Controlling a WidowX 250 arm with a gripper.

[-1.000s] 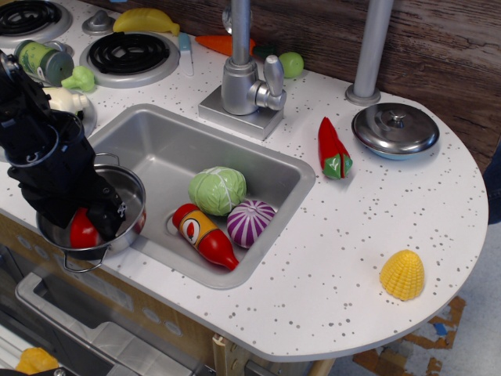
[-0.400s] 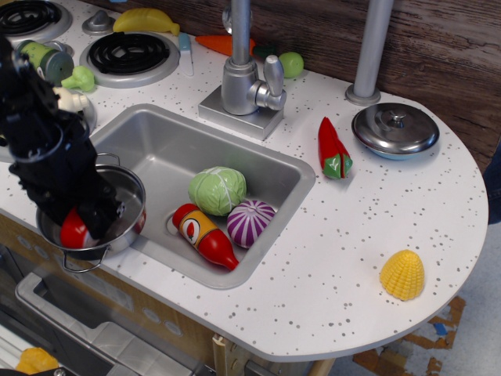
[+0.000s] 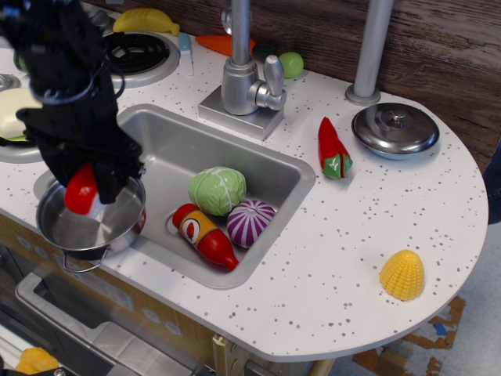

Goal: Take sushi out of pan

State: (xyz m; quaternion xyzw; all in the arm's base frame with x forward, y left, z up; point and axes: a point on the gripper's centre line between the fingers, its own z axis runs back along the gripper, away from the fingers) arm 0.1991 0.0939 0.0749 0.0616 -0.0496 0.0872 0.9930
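Note:
My black gripper (image 3: 84,188) is shut on the sushi (image 3: 80,191), a glossy red piece held between the fingers. It hangs just above the far rim of the pan (image 3: 86,231), a small shiny steel pot with wire loop handles at the counter's front left edge. The pan's inside shows bare metal. The white base of the sushi shows below the fingers.
The sink basin (image 3: 156,153) right of the pan holds a green cabbage (image 3: 217,190), a purple cabbage (image 3: 250,222) and a ketchup bottle (image 3: 205,235). A faucet (image 3: 243,74) stands behind it. A red chili (image 3: 333,149), steel lid (image 3: 395,129) and yellow corn (image 3: 402,274) lie to the right.
The gripper has risen and shifted back, lifting the sushi from the bottom of the pan to above its rim. The pan now shows an empty floor.

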